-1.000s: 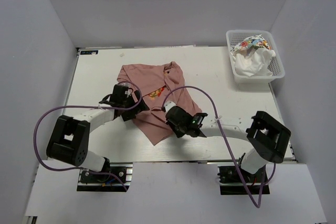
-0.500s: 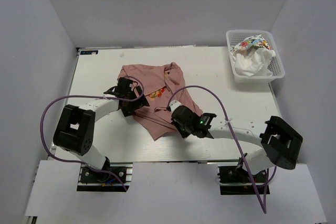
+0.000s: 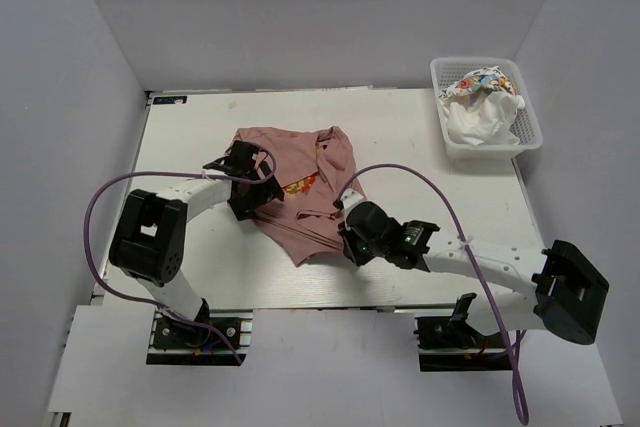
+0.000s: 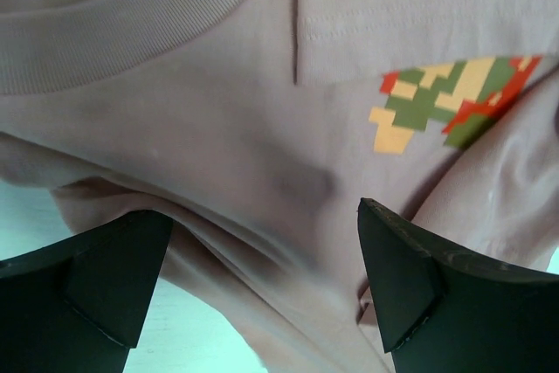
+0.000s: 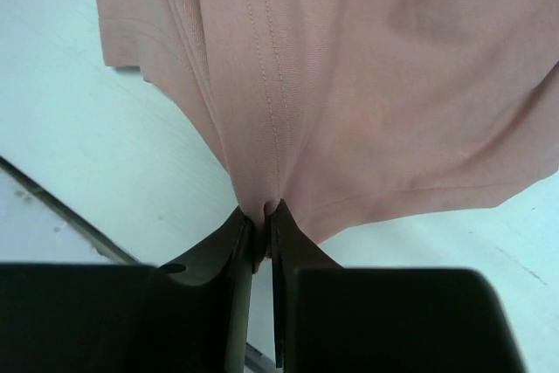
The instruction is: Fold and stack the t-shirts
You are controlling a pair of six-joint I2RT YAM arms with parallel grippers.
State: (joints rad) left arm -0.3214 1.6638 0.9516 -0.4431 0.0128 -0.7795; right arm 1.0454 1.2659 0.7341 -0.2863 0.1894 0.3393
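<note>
The dusty pink t-shirt (image 3: 305, 209) lies crumpled on the white table (image 3: 420, 147), its small colourful chest print (image 3: 299, 184) facing up. My left gripper (image 3: 248, 193) is open over the shirt's left side. In the left wrist view (image 4: 262, 281) its fingers straddle a raised fold below the collar and the print (image 4: 450, 98). My right gripper (image 3: 352, 237) is at the shirt's lower right. In the right wrist view (image 5: 263, 213) it is shut on a pinched fold of pink cloth (image 5: 288, 85). A white t-shirt (image 3: 478, 122) and one with a multicoloured print (image 3: 478, 81) lie in the basket.
The white lattice basket (image 3: 530, 137) stands at the table's far right corner. Purple cables loop from both arms over the near part of the table. Grey walls close in the back and sides. The table's near edge (image 5: 61, 207) shows close by the right gripper.
My left gripper has barely moved over the shirt. My right arm has swung to the right while holding the cloth, and the shirt's right side has bunched up.
</note>
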